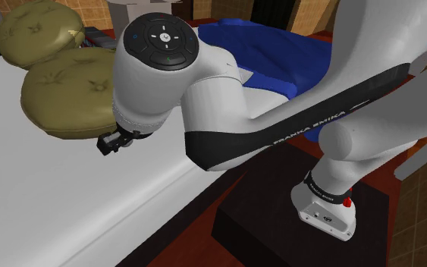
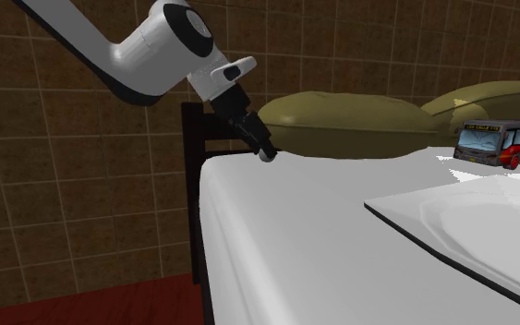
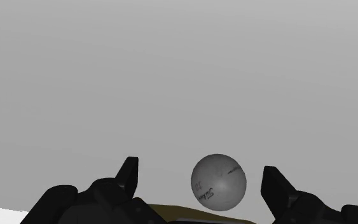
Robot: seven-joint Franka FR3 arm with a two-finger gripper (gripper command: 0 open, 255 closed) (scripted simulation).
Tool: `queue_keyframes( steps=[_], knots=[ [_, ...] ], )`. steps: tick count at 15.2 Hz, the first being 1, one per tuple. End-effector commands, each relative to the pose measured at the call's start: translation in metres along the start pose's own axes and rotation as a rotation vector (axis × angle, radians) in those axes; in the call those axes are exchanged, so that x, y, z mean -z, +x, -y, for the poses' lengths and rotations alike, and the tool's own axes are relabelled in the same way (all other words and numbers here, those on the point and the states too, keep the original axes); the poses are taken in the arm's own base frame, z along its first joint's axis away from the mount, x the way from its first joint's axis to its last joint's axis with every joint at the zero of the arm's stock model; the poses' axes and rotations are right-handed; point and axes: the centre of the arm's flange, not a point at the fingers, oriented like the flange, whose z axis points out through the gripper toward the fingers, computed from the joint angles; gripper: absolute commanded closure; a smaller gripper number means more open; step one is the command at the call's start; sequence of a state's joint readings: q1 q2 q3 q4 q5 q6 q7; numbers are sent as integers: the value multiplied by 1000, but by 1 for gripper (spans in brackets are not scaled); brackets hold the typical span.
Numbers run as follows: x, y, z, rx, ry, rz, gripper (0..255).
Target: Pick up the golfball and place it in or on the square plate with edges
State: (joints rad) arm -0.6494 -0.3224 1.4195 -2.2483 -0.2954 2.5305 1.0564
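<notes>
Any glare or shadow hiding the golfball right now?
Wrist view: no glare, golfball evenly grey against a flat grey background, between the fingers of the open hand. Second exterior view: it looks dim at the hand's tip, before the olive pillow.

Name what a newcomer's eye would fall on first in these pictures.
The big white arm looming across the shoulder view, beside two olive cushions. Then the red bus at the second exterior view's right edge, and the grey golf ball, untouched between the fingers of the open claw.
</notes>
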Motion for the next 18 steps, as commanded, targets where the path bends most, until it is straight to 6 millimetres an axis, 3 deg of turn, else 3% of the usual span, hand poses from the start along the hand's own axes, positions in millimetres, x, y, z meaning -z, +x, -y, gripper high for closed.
queue_keyframes(
  steps=[1,5,6,15,18],
  knots=[
    [-1,0,0,0,0,0,0],
    [-1,0,0,0,0,0,0],
    [-1,0,0,0,0,0,255],
    [-1,0,0,0,0,0,255],
    [12,9,-1,0,0,0,255]
  ],
)
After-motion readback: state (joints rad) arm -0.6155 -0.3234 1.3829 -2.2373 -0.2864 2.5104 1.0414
